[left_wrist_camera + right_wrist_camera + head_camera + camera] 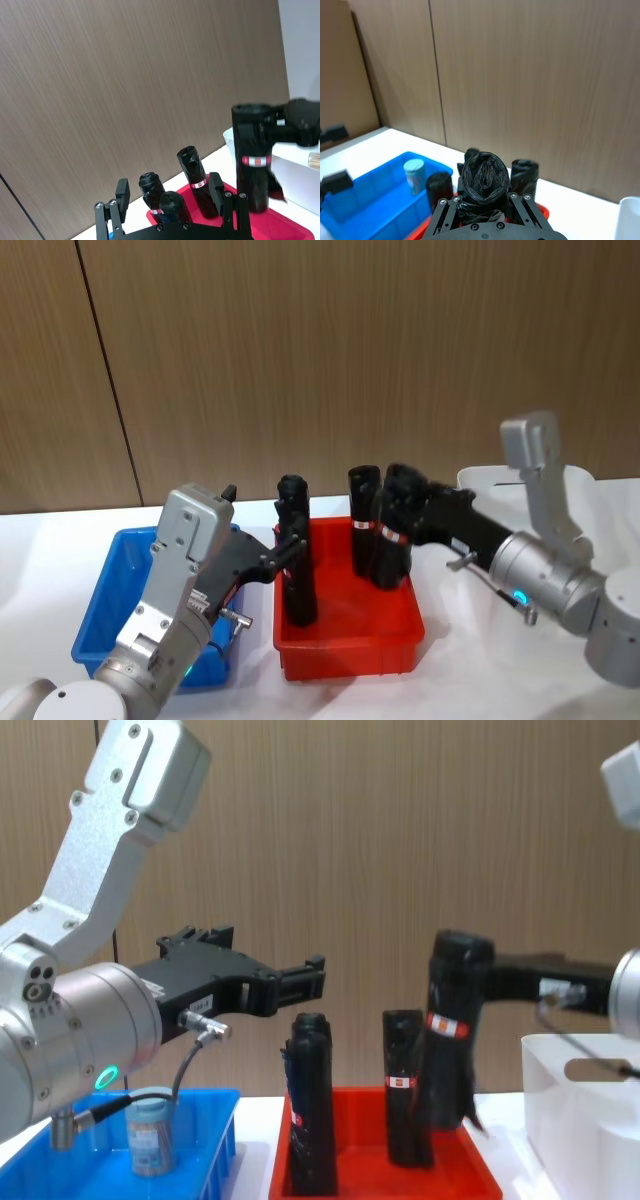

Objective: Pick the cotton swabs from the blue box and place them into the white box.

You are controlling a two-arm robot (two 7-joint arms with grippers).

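One cotton swabs jar (150, 1132) with a grey-blue lid stands upright in the blue box (215, 1120), also seen as jar (414, 175) in the blue box (365, 205). My left gripper (300, 982) hovers open and empty above the gap between the blue box (105, 605) and the red bin, well above the jar. In the left wrist view its fingers (122, 194) are spread with nothing between them. My right gripper (400, 515) is shut on a black roll (452, 1030) held over the red bin. The white box (580, 1120) stands at the far right.
A red bin (350, 652) between the two boxes holds several upright black rolls (296, 570) with red-white labels. A wooden wall closes the back. The white tabletop (40, 560) lies left of the blue box.
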